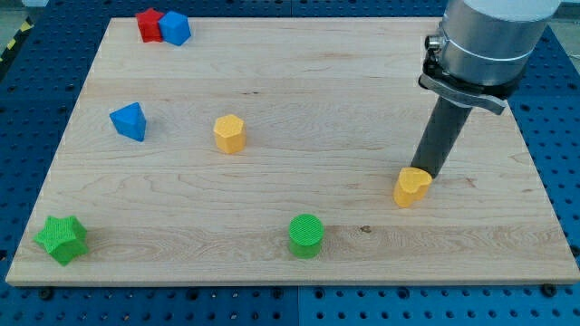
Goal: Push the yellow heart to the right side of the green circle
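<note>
The wooden board [299, 91] carries the arm's rod, which has no claw to open or close; my tip [426, 172] sits touching the yellow heart [412, 186] at its 1 o'clock edge. The heart lies at 2 o'clock from the green circle [306, 235], so the push is under way and next calls for nudging toward 7 o'clock. The tip's very end is hidden behind the heart.

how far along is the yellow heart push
Done: my tip has reached the yellow heart block, touching its upper right edge. In hand: the heart sits to the view's right of the green circle block, but higher up the wooden board. Left: nudging it down level beside the circle.
</note>
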